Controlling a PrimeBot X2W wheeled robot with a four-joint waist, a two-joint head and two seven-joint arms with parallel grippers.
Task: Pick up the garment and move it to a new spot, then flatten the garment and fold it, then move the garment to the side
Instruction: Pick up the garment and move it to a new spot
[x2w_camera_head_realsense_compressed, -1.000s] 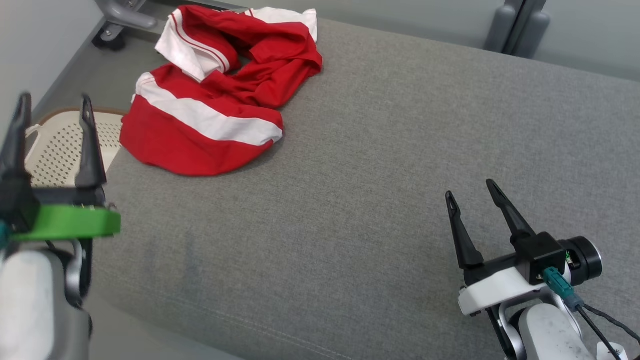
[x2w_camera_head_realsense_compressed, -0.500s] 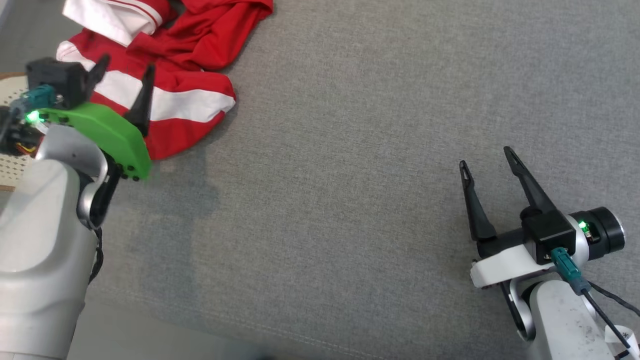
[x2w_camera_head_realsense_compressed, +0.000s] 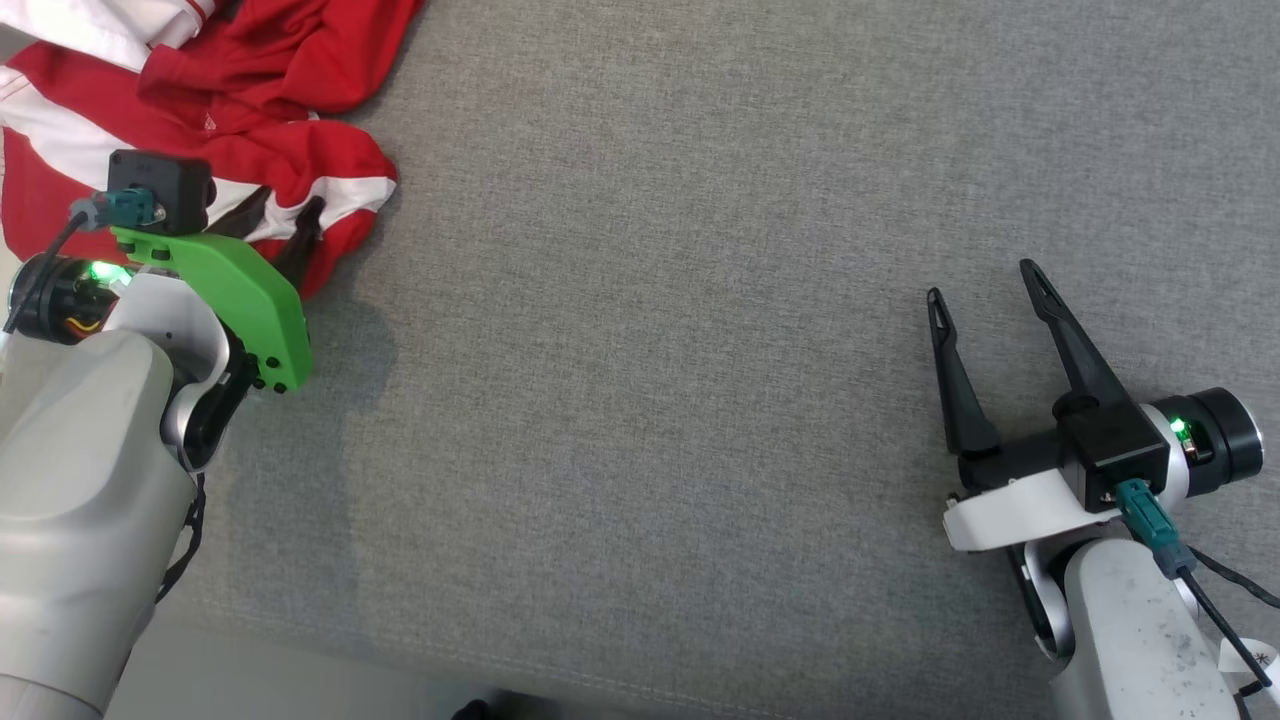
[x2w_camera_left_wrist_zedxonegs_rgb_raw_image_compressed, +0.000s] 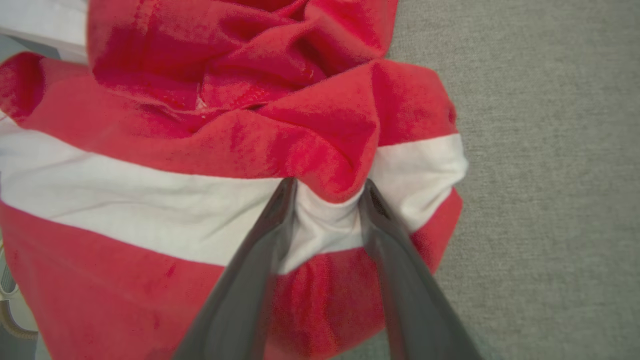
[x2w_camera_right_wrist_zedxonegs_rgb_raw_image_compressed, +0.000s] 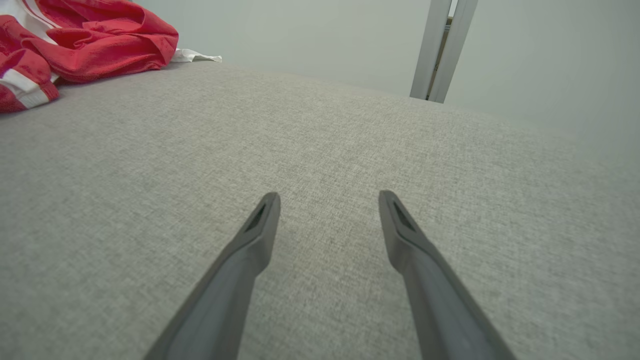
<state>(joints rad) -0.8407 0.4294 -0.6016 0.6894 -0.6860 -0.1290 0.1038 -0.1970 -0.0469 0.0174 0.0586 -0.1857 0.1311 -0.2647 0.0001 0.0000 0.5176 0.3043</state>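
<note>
The garment (x2w_camera_head_realsense_compressed: 250, 90), red with a broad white stripe, lies crumpled at the far left of the grey cushion (x2w_camera_head_realsense_compressed: 650, 300). My left gripper (x2w_camera_head_realsense_compressed: 290, 205) presses down into its near right edge. In the left wrist view the garment (x2w_camera_left_wrist_zedxonegs_rgb_raw_image_compressed: 150, 200) takes up most of the picture. There my left gripper (x2w_camera_left_wrist_zedxonegs_rgb_raw_image_compressed: 330, 186) stands with its jaws partly closed, still apart, with a puckered fold of stripe bunched between them. My right gripper (x2w_camera_head_realsense_compressed: 982, 282) rests open on bare cushion at the right, far from the cloth. In the right wrist view my right gripper (x2w_camera_right_wrist_zedxonegs_rgb_raw_image_compressed: 328, 196) holds nothing and the garment (x2w_camera_right_wrist_zedxonegs_rgb_raw_image_compressed: 90, 40) lies at the upper left.
The cushion's front edge (x2w_camera_head_realsense_compressed: 500, 670) runs along the bottom of the head view. Bare grey fabric stretches between the two arms. A pale wall and a metal post (x2w_camera_right_wrist_zedxonegs_rgb_raw_image_compressed: 442, 50) stand behind the cushion.
The head camera has tilted down and shifted. My left arm has reached forward and down onto the garment's edge, and its jaws have narrowed around a fold. The right gripper stays open.
</note>
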